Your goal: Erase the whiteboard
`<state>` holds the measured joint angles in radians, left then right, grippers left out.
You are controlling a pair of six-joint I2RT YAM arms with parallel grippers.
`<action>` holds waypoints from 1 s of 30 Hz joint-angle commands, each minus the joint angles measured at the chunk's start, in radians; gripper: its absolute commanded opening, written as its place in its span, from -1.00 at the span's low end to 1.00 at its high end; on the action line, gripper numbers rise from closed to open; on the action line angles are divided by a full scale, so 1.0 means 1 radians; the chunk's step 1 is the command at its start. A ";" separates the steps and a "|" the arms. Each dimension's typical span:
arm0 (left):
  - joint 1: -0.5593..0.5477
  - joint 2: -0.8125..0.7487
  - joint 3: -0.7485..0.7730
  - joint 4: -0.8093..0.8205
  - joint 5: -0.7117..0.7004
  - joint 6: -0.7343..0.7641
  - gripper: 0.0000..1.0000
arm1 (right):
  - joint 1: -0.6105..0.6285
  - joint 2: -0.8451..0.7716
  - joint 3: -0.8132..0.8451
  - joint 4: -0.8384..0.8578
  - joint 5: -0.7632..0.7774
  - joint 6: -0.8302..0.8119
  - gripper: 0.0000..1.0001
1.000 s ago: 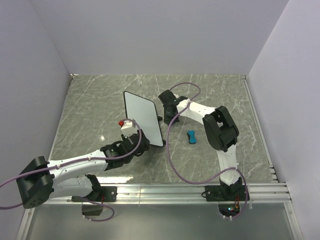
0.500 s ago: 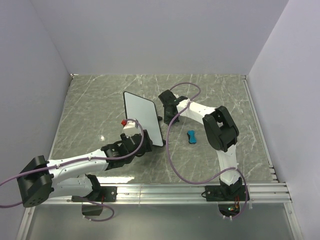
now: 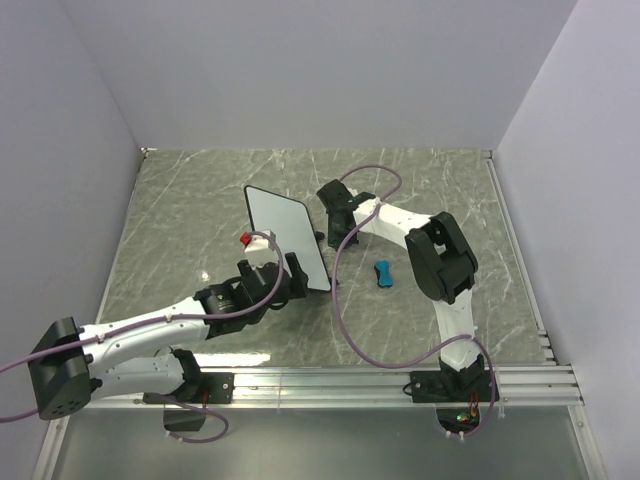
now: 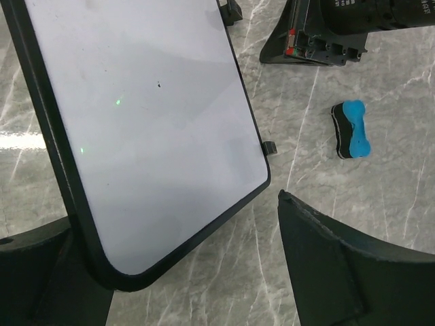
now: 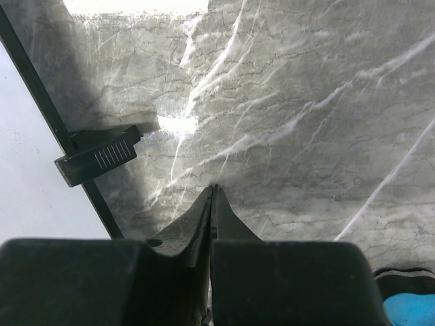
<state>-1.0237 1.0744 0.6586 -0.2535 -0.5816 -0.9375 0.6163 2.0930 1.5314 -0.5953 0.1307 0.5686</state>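
White face of whiteboard [image 4: 143, 115] looks clean bar tiny speck; board props on feet mid-table [image 3: 180, 200]. Left gripper [image 3: 292, 278] spread wide around near corner, gripping nothing. Right gripper [image 5: 213, 193] pinched shut, empty, beside far foot. Likely best: left arm backs off straight, avoids clipping frame.

The whiteboard [image 3: 288, 240] is seen near the middle of the table [image 3: 180, 200], set at a slant, its long sides running from far left to near right. A white rectangular face is shown, bordered by a thin black frame with rounded corners. The face is found almost clean: only a tiny black speck [image 4: 159, 85] is picked out in the left wrist view. Small black feet [image 4: 270, 147] are spotted jutting from the right edge. It is tipped up, not laid flat.
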 commanded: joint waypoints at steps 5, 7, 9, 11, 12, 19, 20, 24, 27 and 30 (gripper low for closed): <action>-0.007 -0.077 -0.033 -0.042 -0.017 -0.026 0.83 | 0.002 -0.013 0.029 0.000 0.004 0.019 -1.00; -0.007 -0.114 -0.051 -0.064 -0.026 -0.041 0.84 | 0.002 -0.013 0.029 -0.001 0.004 0.020 -1.00; -0.007 -0.157 -0.066 -0.105 -0.038 -0.061 0.86 | 0.000 -0.016 0.026 -0.003 0.004 0.022 -1.00; -0.007 -0.186 -0.074 -0.153 -0.049 -0.079 0.88 | -0.001 -0.017 0.026 -0.001 0.006 0.024 -0.99; -0.007 -0.215 -0.076 -0.170 -0.055 -0.086 0.88 | 0.000 -0.021 0.026 -0.003 0.006 0.024 -0.99; -0.006 -0.330 -0.062 -0.306 -0.109 -0.126 0.94 | 0.002 -0.031 0.029 -0.005 0.009 0.022 -0.65; -0.006 -0.338 -0.057 -0.319 -0.118 -0.132 0.94 | 0.000 -0.034 0.030 -0.008 0.007 0.020 -0.52; -0.007 -0.381 -0.004 -0.386 -0.138 -0.138 0.94 | 0.000 -0.059 0.039 -0.026 0.021 0.016 0.34; -0.006 -0.404 0.055 -0.437 -0.158 -0.126 0.95 | 0.000 -0.105 0.036 -0.041 0.043 0.010 0.62; -0.006 -0.410 0.129 -0.474 -0.170 -0.092 0.96 | 0.000 -0.180 0.019 -0.067 0.063 0.002 0.68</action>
<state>-1.0252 0.6815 0.6849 -0.6769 -0.7044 -1.0576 0.6163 2.0430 1.5372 -0.6323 0.1417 0.5816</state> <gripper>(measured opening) 0.979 0.832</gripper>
